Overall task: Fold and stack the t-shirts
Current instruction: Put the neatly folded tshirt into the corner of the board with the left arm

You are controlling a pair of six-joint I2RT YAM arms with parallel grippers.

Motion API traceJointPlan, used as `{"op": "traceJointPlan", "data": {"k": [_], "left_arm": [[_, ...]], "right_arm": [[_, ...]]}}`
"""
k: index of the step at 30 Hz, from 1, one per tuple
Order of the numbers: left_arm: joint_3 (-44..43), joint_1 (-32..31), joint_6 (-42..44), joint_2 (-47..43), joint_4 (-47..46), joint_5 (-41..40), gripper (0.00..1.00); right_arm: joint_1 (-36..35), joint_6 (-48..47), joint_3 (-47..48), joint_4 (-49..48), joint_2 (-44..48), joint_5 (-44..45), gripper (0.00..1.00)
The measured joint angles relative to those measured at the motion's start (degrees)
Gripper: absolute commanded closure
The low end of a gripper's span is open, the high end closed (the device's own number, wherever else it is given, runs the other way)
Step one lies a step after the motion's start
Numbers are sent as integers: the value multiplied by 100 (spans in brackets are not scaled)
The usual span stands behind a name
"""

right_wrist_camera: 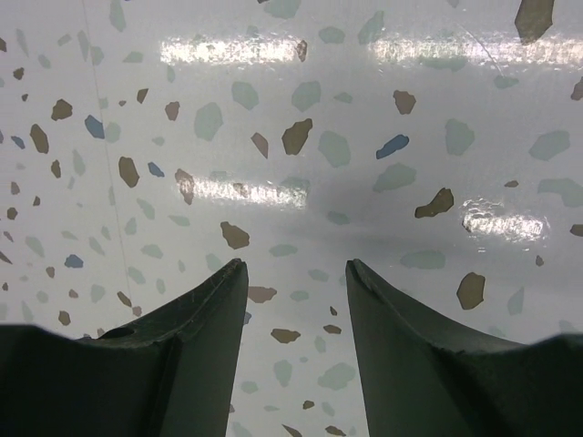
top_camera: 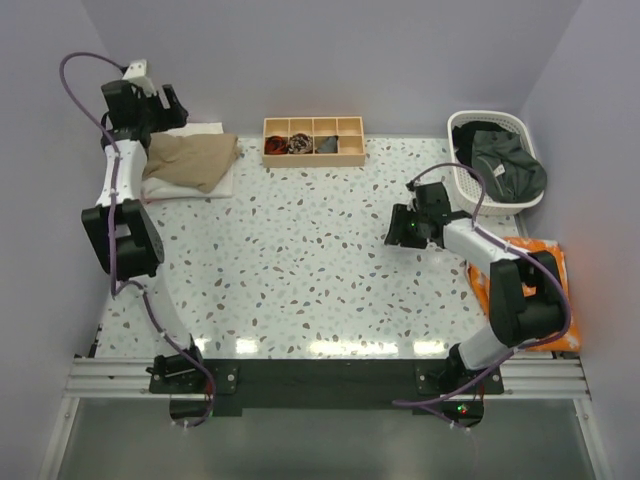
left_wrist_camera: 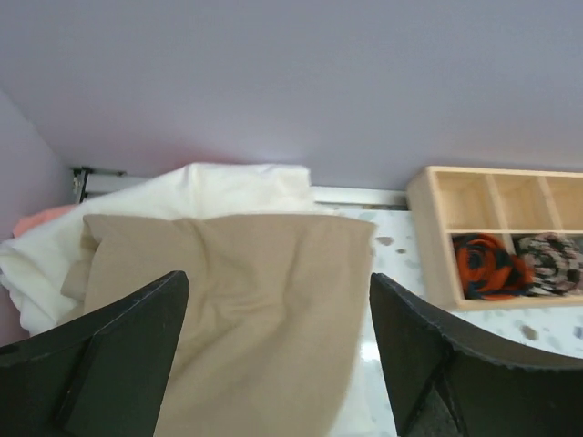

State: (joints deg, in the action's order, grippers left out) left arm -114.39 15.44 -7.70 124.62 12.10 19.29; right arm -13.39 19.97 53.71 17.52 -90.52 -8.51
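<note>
Now topping the stack: a tan-beige t-shirt (top_camera: pixel 190 160) (left_wrist_camera: pixel 246 309), soft matte cloth, loosely folded with shallow creases, at the far left corner of the surface.
Underneath: a cream-white t-shirt (top_camera: pixel 160 188) (left_wrist_camera: pixel 228 187), folded flat, its edges showing around the tan one.
Dark t-shirts (top_camera: pixel 505 165): green-black cloth heaped in a crumpled mound in a white slotted plastic basket (top_camera: pixel 490 114) at the far right corner.
Left gripper (top_camera: pixel 160 105) (left_wrist_camera: pixel 278 282): black fingers spread wide above the tan shirt, nothing between them; they do not touch the cloth.
Right gripper (top_camera: pixel 400 230) (right_wrist_camera: pixel 296 269): jaws apart over bare surface toward the right edge, holding nothing.
Wooden tray (top_camera: pixel 313 158) (left_wrist_camera: pixel 424 237): pale, divided into square compartments, at the middle of the far edge; small rolled items, one orange-and-black and one speckled grey, sit in its front row.
Orange cloth (top_camera: pixel 555 255): lying at the right edge, beneath the right arm.
Surface (top_camera: pixel 300 270): glossy white terrazzo, flecked brown, grey and blue, catching strips of light.
Room: plain pale lilac walls on three sides.
</note>
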Motion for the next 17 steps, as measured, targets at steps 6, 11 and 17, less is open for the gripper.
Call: {"op": "traceJointPlan", "data": {"k": [6, 11, 17], "left_arm": [[1252, -1279, 79, -2566, -157, -579, 0], [2704, -2789, -24, -4540, -636, -664, 0], [4308, -3442, -74, -5851, -717, -1049, 0]], "right_arm": [[0, 37, -50, 9, 439, 4, 48], [0, 31, -83, 133, 1023, 28, 47], [-2, 13, -254, 243, 1738, 146, 47]]}}
